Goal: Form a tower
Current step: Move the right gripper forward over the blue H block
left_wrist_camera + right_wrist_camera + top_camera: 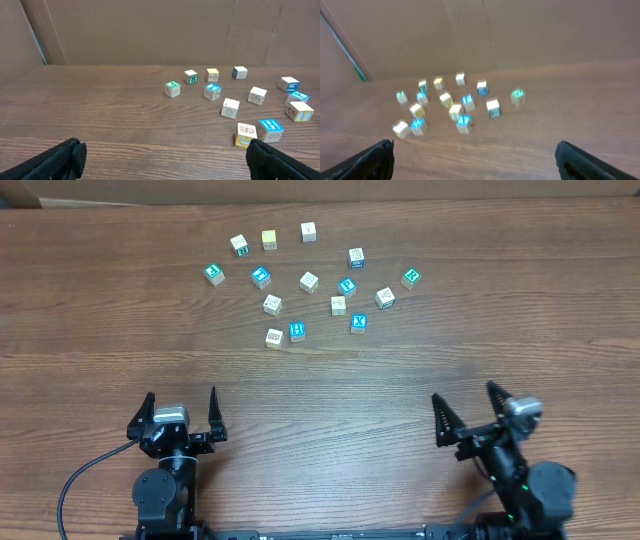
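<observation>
No tower shows in any view; several small wooden letter cubes lie singly on the far half of the table, among them a blue-topped cube (297,331) and a pale cube (274,337) at the near edge of the scatter. My left gripper (181,416) stands open at the near left, nothing between its fingers, well short of the cubes. My right gripper (467,412) stands open at the near right, also holding nothing. In the left wrist view the nearest cubes (270,129) lie beyond my right finger (280,162). The right wrist view is blurred, with the cubes (463,122) far ahead.
The wooden table (320,380) runs wide between the grippers and the cubes. A brown cardboard wall (150,30) stands behind the table's far edge. A black cable (75,480) loops beside the left arm's base.
</observation>
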Controlling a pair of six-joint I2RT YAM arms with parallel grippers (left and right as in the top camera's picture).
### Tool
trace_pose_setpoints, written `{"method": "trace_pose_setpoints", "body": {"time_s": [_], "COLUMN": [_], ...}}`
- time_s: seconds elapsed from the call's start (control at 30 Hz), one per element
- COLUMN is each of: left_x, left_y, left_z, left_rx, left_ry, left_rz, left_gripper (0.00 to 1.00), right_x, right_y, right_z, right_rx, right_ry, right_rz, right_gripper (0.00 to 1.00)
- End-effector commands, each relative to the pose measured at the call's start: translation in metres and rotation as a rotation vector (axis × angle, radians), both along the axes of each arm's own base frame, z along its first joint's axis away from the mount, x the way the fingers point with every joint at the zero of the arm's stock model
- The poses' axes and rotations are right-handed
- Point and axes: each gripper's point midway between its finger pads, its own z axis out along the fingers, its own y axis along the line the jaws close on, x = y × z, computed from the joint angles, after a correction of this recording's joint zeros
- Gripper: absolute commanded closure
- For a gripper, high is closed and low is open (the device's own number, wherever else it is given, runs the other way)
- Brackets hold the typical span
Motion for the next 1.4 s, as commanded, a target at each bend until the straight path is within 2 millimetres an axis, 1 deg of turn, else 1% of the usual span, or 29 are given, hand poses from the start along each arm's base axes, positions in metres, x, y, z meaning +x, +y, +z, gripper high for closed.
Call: {"method": "trace_pose_setpoints", "body": {"time_s": [0.0, 0.1, 0.23, 0.33, 0.4, 0.5, 0.57, 0.6, 0.63, 0.67, 0.73, 0.83, 0.87, 0.9, 0.93, 1.03, 1.1, 1.2, 1.23, 1.3, 1.37], "left_x": [-0.002, -0.002, -0.002, -0.002, -0.002, -0.002, -0.002, -0.002, -0.002, -0.002, -0.002, -0.002, -0.002, -0.002, -0.002, -0.002, -0.002, -0.002, -0.002, -0.002, -0.002], "left_y": [0.005, 0.005, 0.005, 0.005, 0.005, 0.005, 0.005, 0.005, 0.005, 0.005, 0.005, 0.005, 0.005, 0.005, 0.005, 0.005, 0.005, 0.005, 0.005, 0.005, 0.005], "left_z": [0.003, 0.003, 0.003, 0.003, 0.003, 0.003, 0.003, 0.003, 0.003, 0.003, 0.003, 0.003, 0.003, 0.003, 0.003, 0.003, 0.003, 0.003, 0.003, 0.003, 0.003], "left_rx": [0.020, 0.020, 0.020, 0.020, 0.020, 0.020, 0.020, 0.020, 0.020, 0.020, 0.020, 0.020, 0.020, 0.020, 0.020, 0.020, 0.020, 0.020, 0.020, 0.020, 0.020], "left_ry": [0.001, 0.001, 0.001, 0.001, 0.001, 0.001, 0.001, 0.001, 0.001, 0.001, 0.001, 0.001, 0.001, 0.001, 0.001, 0.001, 0.001, 0.001, 0.001, 0.001, 0.001], "left_rz": [0.021, 0.021, 0.021, 0.021, 0.021, 0.021, 0.021, 0.021, 0.021, 0.021, 0.021, 0.021, 0.021, 0.021, 0.021, 0.021, 0.021, 0.021, 0.021, 0.021, 0.021], "left_gripper": [0.00, 0.00, 0.00, 0.01, 0.00, 0.00, 0.00, 0.00, 0.01, 0.00, 0.00, 0.00, 0.00, 0.01, 0.00, 0.00, 0.00, 0.00, 0.00, 0.00, 0.00], "right_x": [-0.010, -0.010, 0.001, 0.011, 0.018, 0.028, 0.034, 0.038, 0.038, 0.037, 0.037, 0.048, 0.050, 0.053, 0.057, 0.067, 0.071, 0.079, 0.085, 0.094, 0.106], "right_y": [-0.011, -0.014, -0.013, -0.007, -0.004, -0.003, 0.003, 0.014, 0.029, 0.034, 0.036, 0.037, 0.037, 0.037, 0.035, 0.027, 0.024, 0.020, 0.020, 0.026, 0.038], "right_z": [0.067, 0.097, 0.131, 0.148, 0.153, 0.148, 0.146, 0.147, 0.146, 0.141, 0.125, 0.112, 0.108, 0.102, 0.094, 0.080, 0.078, 0.082, 0.086, 0.089, 0.090], "right_rx": [0.023, 0.019, 0.013, 0.012, 0.012, 0.005, 0.013, 0.035, 0.069, 0.083, 0.093, 0.111, 0.129, 0.152, 0.176, 0.170, 0.127, 0.031, -0.032, -0.068, -0.075], "right_ry": [-0.057, 0.000, 0.094, 0.192, 0.266, 0.394, 0.461, 0.482, 0.508, 0.537, 0.616, 0.679, 0.705, 0.740, 0.789, 0.896, 0.964, 1.039, 1.075, 1.100, 1.115], "right_rz": [-0.063, -0.083, -0.078, -0.047, -0.029, -0.030, 0.000, 0.063, 0.152, 0.182, 0.191, 0.188, 0.178, 0.163, 0.129, 0.049, 0.010, -0.054, -0.087, -0.085, -0.070], "right_gripper": [0.00, 0.00, 0.00, 0.00, 0.00, 0.00, 0.00, 0.00, 0.00, 0.00, 0.00, 0.00, 0.03, 0.08, 0.10, 0.11, 0.11, 0.09, 0.06, 0.03, 0.01]}}
